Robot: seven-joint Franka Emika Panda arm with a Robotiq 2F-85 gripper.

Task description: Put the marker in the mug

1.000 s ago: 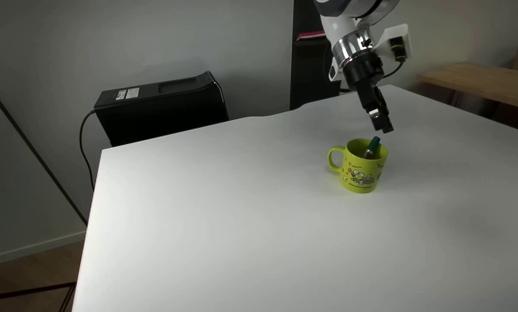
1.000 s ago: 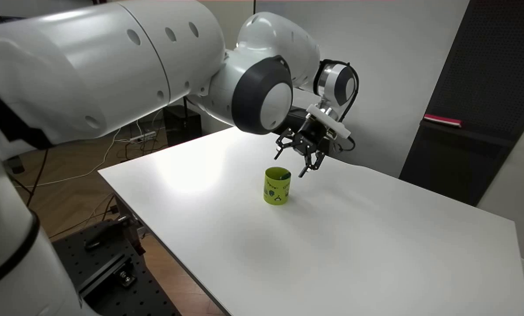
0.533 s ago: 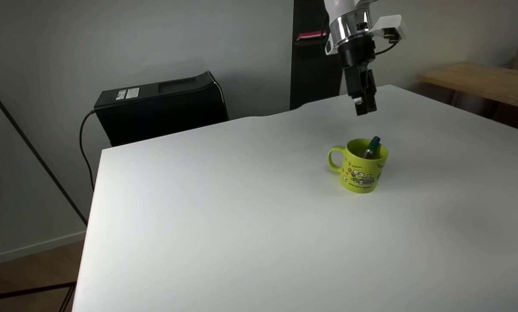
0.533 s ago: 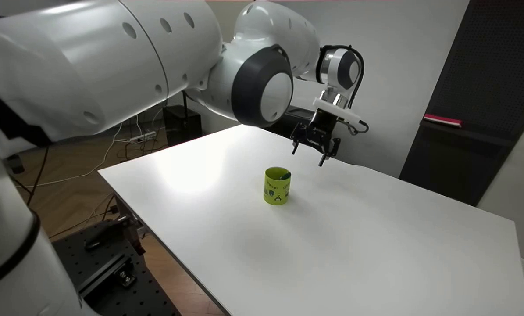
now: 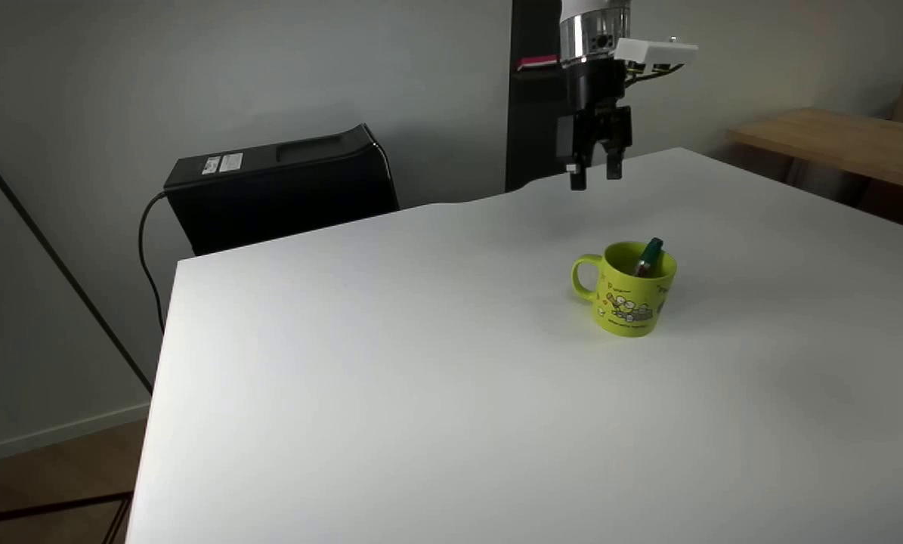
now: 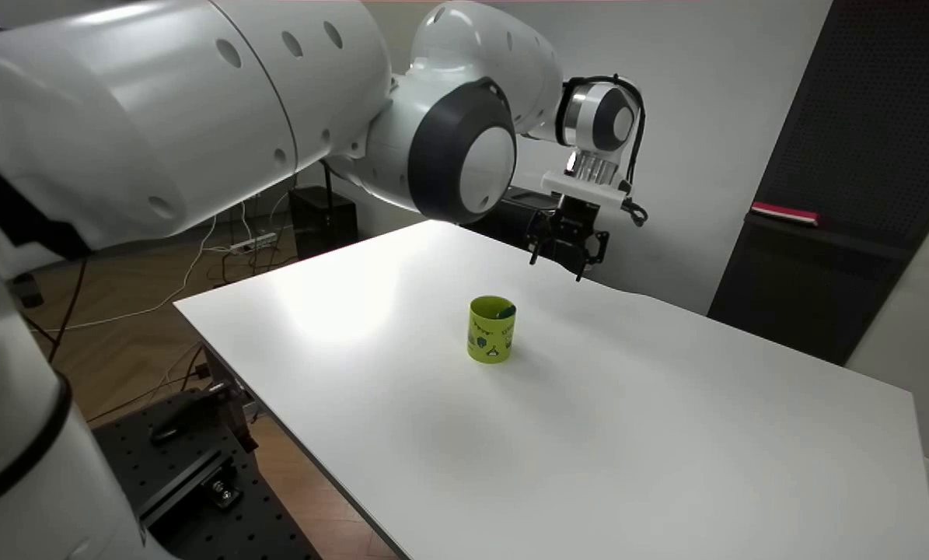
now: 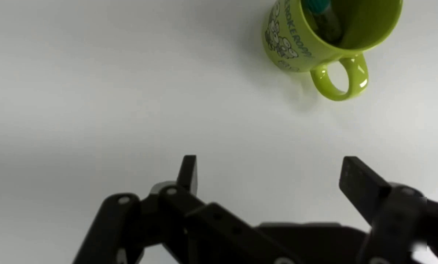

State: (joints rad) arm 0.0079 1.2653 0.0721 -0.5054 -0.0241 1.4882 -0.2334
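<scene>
The marker leans inside the mug, green end up. The mug stands upright on the worktop. The end effector hangs above the worktop, apart from the mug, its jaws spread wide.

Arm: yours reaches across an exterior view, bent at the dark-capped joint.
Wrist: yours points downward, its silver collar close to upright.
Claw: yours hangs in the air, aimed down.
Fingers: you see them spread well apart in the wrist view.
</scene>
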